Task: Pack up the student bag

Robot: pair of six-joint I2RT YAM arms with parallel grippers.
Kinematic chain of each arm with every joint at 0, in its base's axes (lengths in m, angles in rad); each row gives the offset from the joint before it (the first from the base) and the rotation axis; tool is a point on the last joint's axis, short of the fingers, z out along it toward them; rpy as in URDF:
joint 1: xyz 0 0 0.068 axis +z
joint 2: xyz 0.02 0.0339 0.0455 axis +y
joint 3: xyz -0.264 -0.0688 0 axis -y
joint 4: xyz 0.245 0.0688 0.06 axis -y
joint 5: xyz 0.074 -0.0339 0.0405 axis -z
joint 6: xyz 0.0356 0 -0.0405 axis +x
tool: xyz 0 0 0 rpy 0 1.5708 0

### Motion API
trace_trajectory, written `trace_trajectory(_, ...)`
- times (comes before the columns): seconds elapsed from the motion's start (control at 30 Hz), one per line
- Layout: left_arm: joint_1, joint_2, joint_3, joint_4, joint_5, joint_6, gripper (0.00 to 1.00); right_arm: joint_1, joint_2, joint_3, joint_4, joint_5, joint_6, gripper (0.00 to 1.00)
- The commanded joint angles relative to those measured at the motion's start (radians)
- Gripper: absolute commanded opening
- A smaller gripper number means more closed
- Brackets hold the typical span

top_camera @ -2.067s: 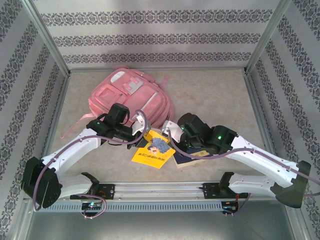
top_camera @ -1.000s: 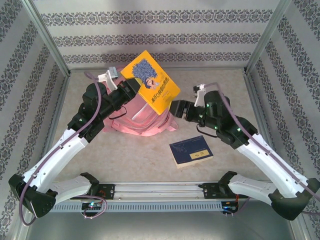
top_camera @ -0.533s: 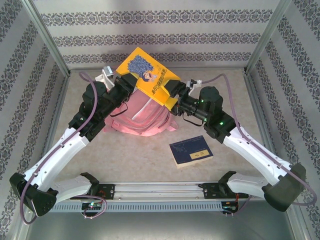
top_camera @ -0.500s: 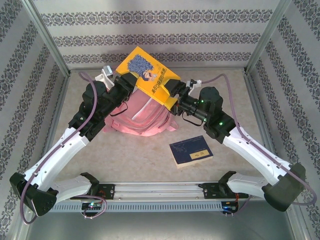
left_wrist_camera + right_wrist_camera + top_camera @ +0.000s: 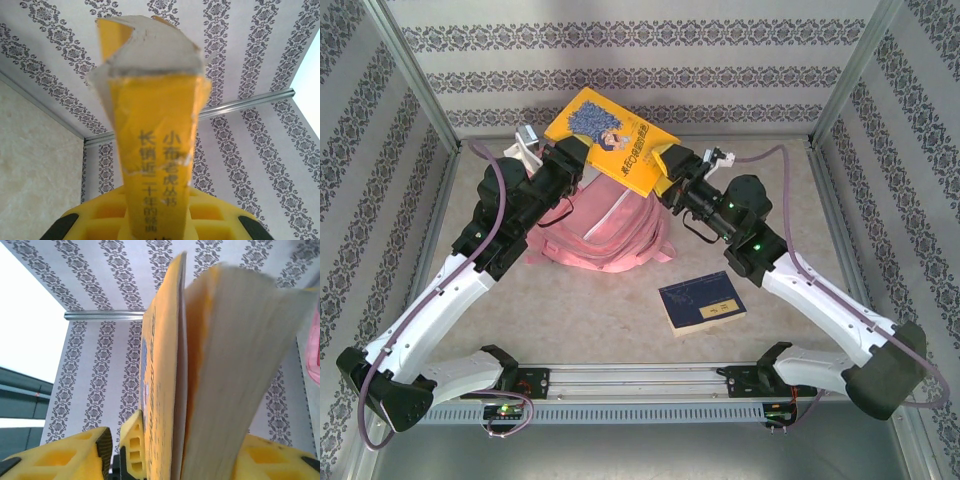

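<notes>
The table [image 5: 570, 310] is taken up mostly by one pink bag [image 5: 620, 238], which lies at its middle, towards the far wall, between the two arms. Its mouth is seen gaping at the far end, with pale lining exposed; what lies inside cannot be made out. Two books are counted. A yellow book [image 5: 610, 140] is held tilted in the air over the far end of the bag, outside it, and is gripped by the left gripper only. A blue book [image 5: 702, 303] is left flat on the table, near the bag's right corner and apart from it. The left gripper [image 5: 568, 160] is closed almost fully on the yellow book's left edge; in the left wrist view the spine [image 5: 155, 150] is seen rising from between the yellow fingers [image 5: 97, 216]. The right gripper [image 5: 670, 168] is set on the book's right corner, its fingers [image 5: 134, 445] about half open, and the cover and the fanned pages [image 5: 225, 365] stand loosely between them, as far as can be seen.
</notes>
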Motion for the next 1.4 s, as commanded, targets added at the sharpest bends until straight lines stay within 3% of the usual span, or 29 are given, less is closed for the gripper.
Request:
trace_trajectory(0.0,-0.020,-0.035,0.013,0.077,-0.004,-0.032,0.00,-0.012,0.038,0.073,0.074,-0.006,-0.036,0.48)
trace_trajectory(0.33,-0.020,-0.010,0.010,0.063,0.025,-0.040,0.00,-0.044,0.095,0.116,0.073,-0.061,-0.090,0.35)
trace_trajectory(0.5,-0.020,-0.003,-0.012,0.060,0.025,-0.042,0.00,-0.076,0.090,0.096,0.062,-0.062,-0.114,0.02)
trace_trajectory(0.57,-0.019,0.006,-0.003,0.024,0.035,-0.017,0.04,-0.093,0.068,0.080,0.038,-0.056,-0.135,0.00)
trace_trajectory(0.6,-0.018,0.010,0.009,-0.009,0.042,0.007,0.14,-0.104,0.052,0.068,0.020,-0.050,-0.144,0.00)
trace_trajectory(0.67,-0.012,0.020,0.039,-0.098,0.067,0.107,0.39,-0.139,0.012,0.031,-0.027,-0.051,-0.176,0.00)
trace_trajectory(0.7,-0.010,0.028,0.054,-0.151,0.075,0.147,0.47,-0.161,-0.019,0.017,-0.073,-0.052,-0.207,0.00)
trace_trajectory(0.83,0.015,0.089,0.133,-0.374,0.136,0.421,0.63,-0.231,-0.143,-0.001,-0.360,-0.057,-0.414,0.00)
trace_trajectory(0.93,0.017,0.199,0.226,-0.575,0.186,0.659,0.64,-0.294,-0.211,0.005,-0.600,-0.087,-0.573,0.00)
trace_trajectory(1.0,0.019,0.291,0.261,-0.642,0.251,0.747,0.62,-0.343,-0.242,0.001,-0.731,-0.121,-0.630,0.00)
trace_trajectory(1.13,0.027,0.458,0.359,-0.773,0.253,0.914,0.60,-0.392,-0.310,0.014,-0.920,-0.127,-0.785,0.00)
trace_trajectory(1.27,0.075,0.597,0.447,-0.841,0.179,0.983,0.62,-0.384,-0.352,0.044,-1.036,-0.089,-0.891,0.00)
trace_trajectory(1.37,0.130,0.713,0.526,-0.880,0.269,1.031,0.60,-0.378,-0.372,0.064,-1.123,-0.030,-0.910,0.00)
